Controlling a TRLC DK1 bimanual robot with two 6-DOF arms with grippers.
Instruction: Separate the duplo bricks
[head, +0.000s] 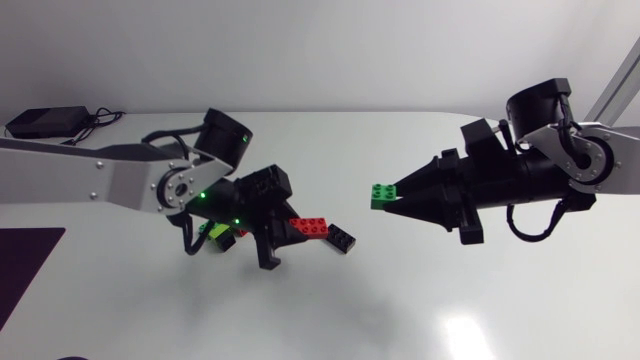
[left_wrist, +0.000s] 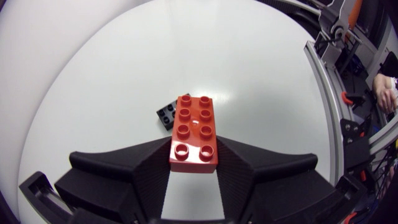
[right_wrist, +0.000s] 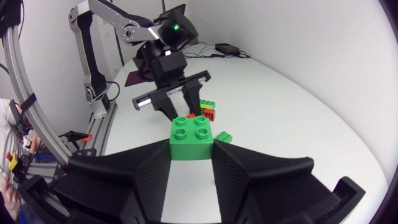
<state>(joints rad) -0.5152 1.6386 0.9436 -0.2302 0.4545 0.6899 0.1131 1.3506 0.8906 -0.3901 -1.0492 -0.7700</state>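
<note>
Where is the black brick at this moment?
The black brick lies on the table just ahead of the left end effector, close beside the red brick that it grips; in the head view this is near the table's middle.
</note>
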